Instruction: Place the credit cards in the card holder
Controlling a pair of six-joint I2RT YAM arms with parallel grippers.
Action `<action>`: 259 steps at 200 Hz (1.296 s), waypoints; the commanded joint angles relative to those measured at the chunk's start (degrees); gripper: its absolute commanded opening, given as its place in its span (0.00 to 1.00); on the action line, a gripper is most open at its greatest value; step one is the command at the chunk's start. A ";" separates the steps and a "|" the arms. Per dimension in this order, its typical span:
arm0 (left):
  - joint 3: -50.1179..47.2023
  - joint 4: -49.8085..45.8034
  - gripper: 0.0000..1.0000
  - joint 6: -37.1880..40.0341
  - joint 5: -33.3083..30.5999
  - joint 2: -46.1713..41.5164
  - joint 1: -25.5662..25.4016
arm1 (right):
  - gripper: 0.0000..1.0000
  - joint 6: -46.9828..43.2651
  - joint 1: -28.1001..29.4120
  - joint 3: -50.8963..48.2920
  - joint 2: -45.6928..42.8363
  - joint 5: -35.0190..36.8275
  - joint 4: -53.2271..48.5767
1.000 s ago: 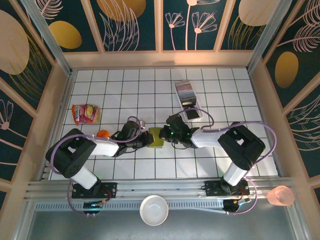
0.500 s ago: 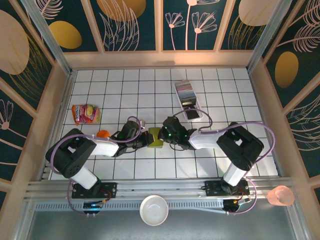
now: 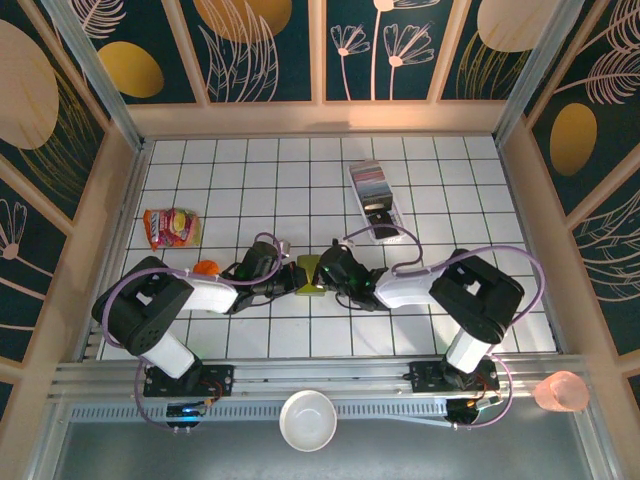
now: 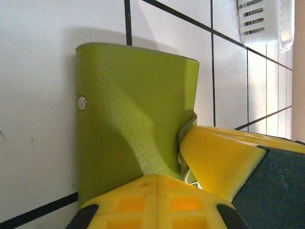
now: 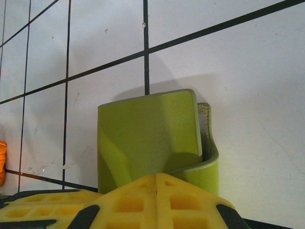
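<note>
From above, the olive-green card holder [image 3: 309, 278] lies on the white tiled tabletop [image 3: 230, 170], in the middle and toward the near side. The 2 arms meet at it. The left gripper [image 3: 292, 281] comes from the left and the right gripper [image 3: 327, 275] from the right, so the holder sits between them and both touch it. The credit cards [image 3: 369, 181] stand as a striped row in the far end of a clear tray [image 3: 391, 235], well apart from the holder, toward the back right. A red and yellow snack packet [image 3: 170, 227] lies far to the left. A small orange object [image 3: 206, 268] is beside the left arm. A white bowl [image 3: 307, 420] and a pink cup [image 3: 561, 391] stand at the near edge, off the tiles.

In the left wrist view, the left gripper [image 4: 157, 179] has its jaws closed on the near edge of the card holder [image 4: 128, 114]. A metal snap shows on the holder's left side. A yellow finger of the right gripper [image 4: 217, 152] presses on the holder's right edge, where the flap bends. A corner of the clear tray [image 4: 262, 21] shows at the top right.

In the right wrist view, the right gripper [image 5: 157, 176] has its jaws closed on the card holder [image 5: 147, 138]. The flap curls at the right side. The orange object [image 5: 2, 162] shows at the left edge.
</note>
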 commanded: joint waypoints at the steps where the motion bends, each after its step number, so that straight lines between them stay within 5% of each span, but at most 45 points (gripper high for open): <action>1: -1.74 -4.81 0.00 0.16 -3.34 3.53 -0.04 | 0.00 0.38 1.25 -4.72 1.97 -1.80 -14.26; 91: -2.01 -4.10 0.00 0.07 -2.83 3.80 -0.05 | 0.00 1.92 -5.43 -3.46 -1.52 -12.78 -0.18; 259: -3.07 -2.73 0.00 -0.19 -2.40 4.21 -0.11 | 0.00 4.02 -8.18 -3.13 -4.24 -15.95 6.30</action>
